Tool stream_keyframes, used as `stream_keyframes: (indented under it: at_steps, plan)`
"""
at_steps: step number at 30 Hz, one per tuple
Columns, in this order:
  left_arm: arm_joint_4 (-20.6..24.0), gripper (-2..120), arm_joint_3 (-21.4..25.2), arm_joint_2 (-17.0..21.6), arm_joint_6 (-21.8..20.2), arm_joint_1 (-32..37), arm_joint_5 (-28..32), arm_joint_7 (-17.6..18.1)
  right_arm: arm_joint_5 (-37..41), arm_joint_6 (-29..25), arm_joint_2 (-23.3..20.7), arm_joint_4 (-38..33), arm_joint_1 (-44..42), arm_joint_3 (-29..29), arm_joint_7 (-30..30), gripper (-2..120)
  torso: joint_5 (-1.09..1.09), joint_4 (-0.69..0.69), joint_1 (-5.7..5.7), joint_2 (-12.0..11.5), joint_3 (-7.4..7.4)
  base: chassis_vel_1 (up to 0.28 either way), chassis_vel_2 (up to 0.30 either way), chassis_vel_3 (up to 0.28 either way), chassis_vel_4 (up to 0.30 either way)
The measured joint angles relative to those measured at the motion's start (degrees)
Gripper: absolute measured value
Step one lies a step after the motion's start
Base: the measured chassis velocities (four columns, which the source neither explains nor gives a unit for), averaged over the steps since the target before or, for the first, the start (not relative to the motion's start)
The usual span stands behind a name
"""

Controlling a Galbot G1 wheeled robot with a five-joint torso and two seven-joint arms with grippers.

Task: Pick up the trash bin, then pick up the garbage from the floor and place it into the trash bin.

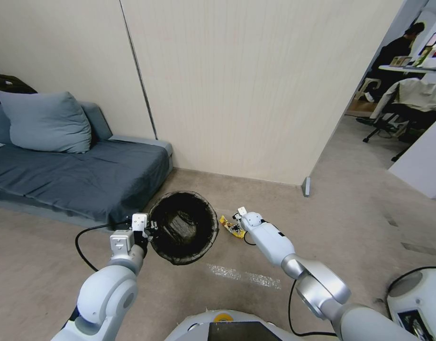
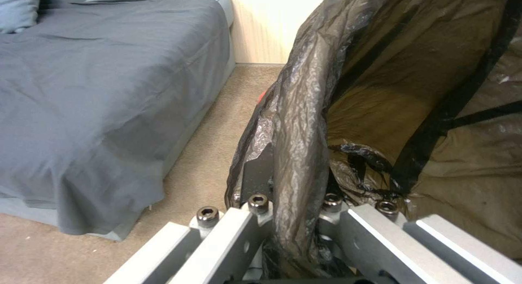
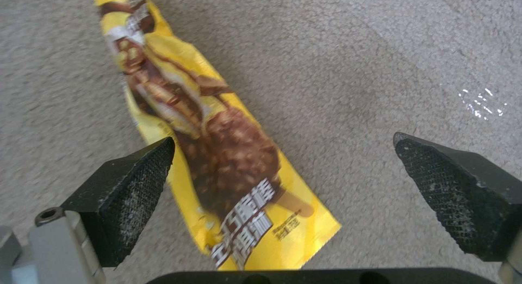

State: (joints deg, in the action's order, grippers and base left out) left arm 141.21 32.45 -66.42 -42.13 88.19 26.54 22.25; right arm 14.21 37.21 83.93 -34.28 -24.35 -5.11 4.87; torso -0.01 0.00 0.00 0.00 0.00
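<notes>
The right gripper [image 3: 283, 186] hangs over grey carpet [image 3: 381, 72] with its jaws spread wide. Its 2 black textured pads [image 3: 136, 194] sit at about 8 and 4 o'clock. A yellow ice-cream wrapper [image 3: 217, 153], printed with a chocolate-nut bar on a stick, lies flat on the floor, running from 11 o'clock down to 6. It lies just beside the 8 o'clock pad and well apart from the other.

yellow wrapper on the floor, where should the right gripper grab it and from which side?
Judging by its pose, grip the yellow wrapper across its narrow width, mid-length, from straight above: it lies flat and long on the carpet. The right gripper hangs over it, jaws open, one pad beside its edge.
</notes>
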Motion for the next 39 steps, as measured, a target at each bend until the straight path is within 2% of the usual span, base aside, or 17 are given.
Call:
stream_keyframes:
  at_steps: [22, 35, 39]
  plan:
    - [-0.4, 0, -0.1, -0.6, 0.0, -0.1, -0.7, -0.2, -2.1, -1.6, 1.7, 2.4, 0.1, 1.0, 0.7, 100, 0.0, 0.0, 0.0, 0.0, 0.0, 0.0, 0.0, 0.0, 0.0]
    - [-0.7, 0, -0.2, -1.0, 0.0, 0.0, -1.2, -0.3, -4.8, -4.9, 3.4, 6.7, 1.5, 2.1, 2.5, 100, 0.0, 0.0, 0.0, 0.0, 0.0, 0.0, 0.0, 0.0, 0.0]
    - [-0.8, 0, -0.2, -1.0, 0.0, -0.1, -1.3, -0.4, -4.9, -4.9, 3.3, 6.4, 1.5, 2.3, 2.2, 88, 0.0, 0.0, 0.0, 0.0, 0.0, 0.0, 0.0, 0.0, 0.0]
